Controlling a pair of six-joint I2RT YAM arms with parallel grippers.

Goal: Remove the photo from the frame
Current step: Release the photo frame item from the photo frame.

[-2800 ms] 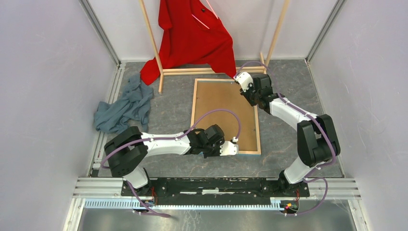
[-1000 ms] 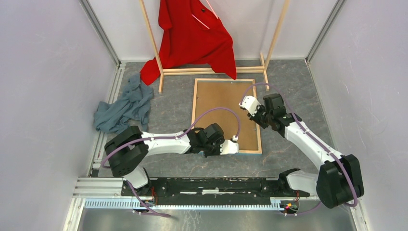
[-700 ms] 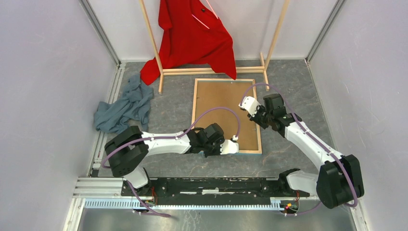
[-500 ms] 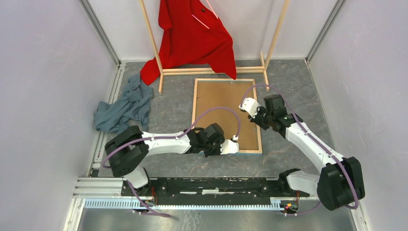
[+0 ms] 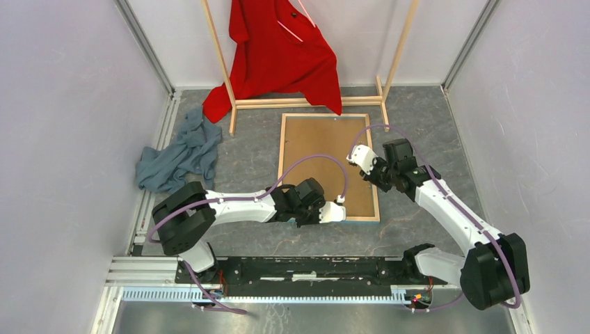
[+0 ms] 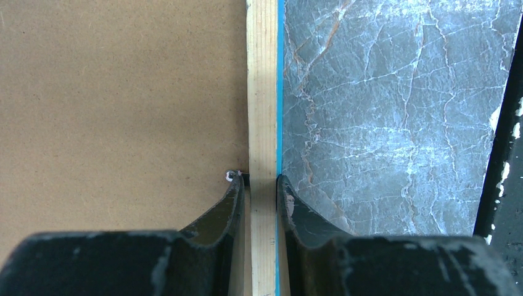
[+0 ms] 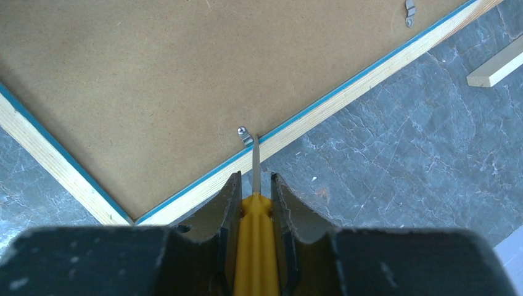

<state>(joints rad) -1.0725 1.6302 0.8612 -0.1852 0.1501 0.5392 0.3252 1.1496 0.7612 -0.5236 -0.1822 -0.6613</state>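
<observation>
The frame (image 5: 280, 149) lies face down on the table, its pale wood rail and blue edge (image 6: 262, 92) around a brown backing board (image 5: 316, 149). The photo is hidden under that board. My left gripper (image 5: 340, 213) is at the frame's near rail, shut on the rail (image 6: 261, 182) beside a small metal clip (image 6: 231, 176). My right gripper (image 5: 370, 174) is over the right rail, shut (image 7: 254, 177) on a yellow-handled screwdriver (image 7: 254, 246). The screwdriver's tip touches a metal clip (image 7: 245, 135) at the board's edge.
A wooden clothes rack (image 5: 306, 103) with a red shirt (image 5: 278, 49) stands just behind the frame; its foot (image 7: 493, 68) lies close to the right rail. A blue-grey cloth (image 5: 177, 156) is heaped at the left. Another clip (image 7: 409, 11) sits farther along the rail.
My right arm came from the frame's far right corner down to the middle of the right rail, then crept slightly nearer. The left gripper has kept its grip in place.
</observation>
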